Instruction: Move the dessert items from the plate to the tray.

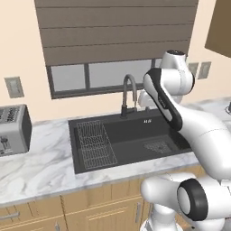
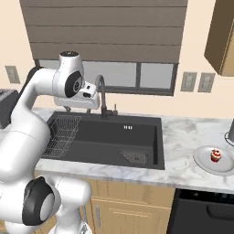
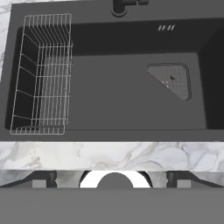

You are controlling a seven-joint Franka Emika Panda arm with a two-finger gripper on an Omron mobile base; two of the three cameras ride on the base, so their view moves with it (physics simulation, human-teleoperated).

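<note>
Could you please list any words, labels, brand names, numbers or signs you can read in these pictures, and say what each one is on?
None can be read.
Sink: a few small white marks on the back wall, too small to tell whether they are letters.
Toaster: dark slots and knobs, no legible lettering.
Wall plates: plain, no print.
Plate with the red-and-white cupcake: no marking visible.

The counter (image 1: 40, 169) looks like smooth, shiny white-and-grey marble, the sink (image 3: 113, 96) is dark and dull, the rack (image 3: 41, 74) in it is thin silver wire, the cupboards (image 1: 90, 205) look like light wood, and the plate (image 2: 215, 165) is smooth and pale.
</note>
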